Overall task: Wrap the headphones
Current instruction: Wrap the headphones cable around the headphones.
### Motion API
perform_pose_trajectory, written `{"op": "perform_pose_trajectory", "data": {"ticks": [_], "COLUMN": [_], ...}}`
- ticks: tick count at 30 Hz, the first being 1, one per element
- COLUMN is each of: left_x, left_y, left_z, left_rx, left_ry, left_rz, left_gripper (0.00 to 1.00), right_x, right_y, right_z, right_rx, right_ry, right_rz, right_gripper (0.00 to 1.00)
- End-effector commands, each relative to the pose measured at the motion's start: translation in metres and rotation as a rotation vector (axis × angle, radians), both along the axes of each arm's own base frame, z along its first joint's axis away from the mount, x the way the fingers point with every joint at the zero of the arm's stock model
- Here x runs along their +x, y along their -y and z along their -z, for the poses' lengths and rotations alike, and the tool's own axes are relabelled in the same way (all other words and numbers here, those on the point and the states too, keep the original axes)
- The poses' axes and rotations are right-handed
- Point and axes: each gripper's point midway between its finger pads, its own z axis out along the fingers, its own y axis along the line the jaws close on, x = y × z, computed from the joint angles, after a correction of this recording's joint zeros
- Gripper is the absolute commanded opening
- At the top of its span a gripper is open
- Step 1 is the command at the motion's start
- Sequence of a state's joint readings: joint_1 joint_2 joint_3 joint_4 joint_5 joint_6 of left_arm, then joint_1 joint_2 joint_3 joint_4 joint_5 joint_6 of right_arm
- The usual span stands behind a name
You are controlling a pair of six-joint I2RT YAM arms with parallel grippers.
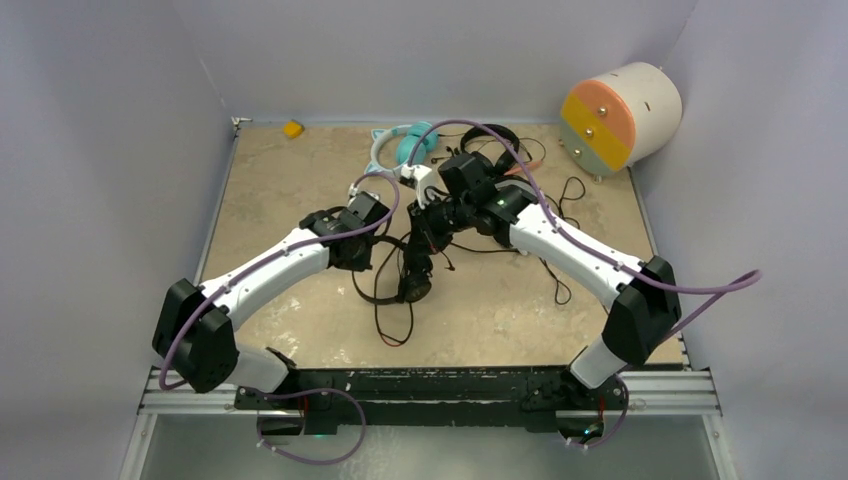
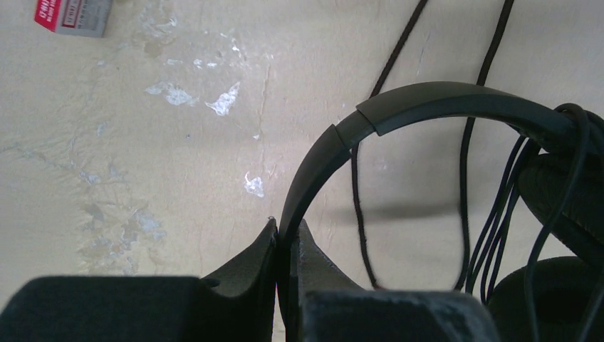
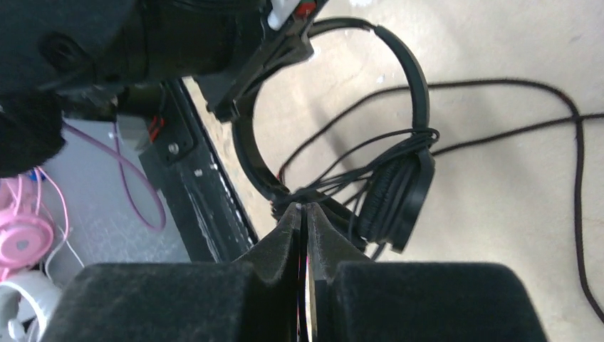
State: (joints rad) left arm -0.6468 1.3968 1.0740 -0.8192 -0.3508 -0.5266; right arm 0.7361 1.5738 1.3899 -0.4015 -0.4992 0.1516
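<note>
Two claws: left gripper [image 2: 286,226] clamps black headset [image 2: 441,100] by its band; right gripper [image 3: 305,208] pinched shut at the cable [image 3: 388,142].
Tip: keep loops taut — no slack.

1 overhead, 2 wrist close-ups

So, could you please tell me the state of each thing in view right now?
black headphones: held by the headband, cable partly wound around them.
left gripper: shut on the black headphones' headband.
right gripper: shut, tips at the wound cable.
teal headphones: lying flat, untouched.
</note>
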Motion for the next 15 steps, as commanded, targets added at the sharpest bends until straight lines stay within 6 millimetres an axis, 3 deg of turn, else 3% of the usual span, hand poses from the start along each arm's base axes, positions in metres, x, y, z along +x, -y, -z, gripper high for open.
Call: {"op": "perform_pose_trajectory", "data": {"ticks": [1, 3, 4, 11, 15], "left_x": [-0.007, -0.01, -0.015, -0.026, -0.031], "left_y": [0.009, 0.014, 0.026, 0.045, 0.054], "left_z": [-0.007, -0.008, -0.012, -0.024, -0.026], "left_rx": [-0.004, -0.027, -0.089, -0.198, -0.258], "left_ry": [-0.045, -0.052, -0.066, -0.086, -0.103], "left_rz": [0.121, 0.148, 0.206, 0.287, 0.3], "left_gripper": [0.0, 0.0, 0.0, 0.0, 0.0], "right_x": [-0.002, 0.007, 0.016, 0.035, 0.036], "right_y": [0.018, 0.023, 0.027, 0.039, 0.041], "right_z": [-0.002, 0.001, 0.005, 0.021, 0.03], "right_rx": [-0.103, -0.136, -0.162, -0.247, -0.237], "right_ry": [0.047, 0.078, 0.102, 0.151, 0.134], "right_rz": [-0.026, 0.012, 0.038, 0.107, 0.124], "right_gripper": [0.06, 0.08, 0.12, 0.2, 0.17]}}
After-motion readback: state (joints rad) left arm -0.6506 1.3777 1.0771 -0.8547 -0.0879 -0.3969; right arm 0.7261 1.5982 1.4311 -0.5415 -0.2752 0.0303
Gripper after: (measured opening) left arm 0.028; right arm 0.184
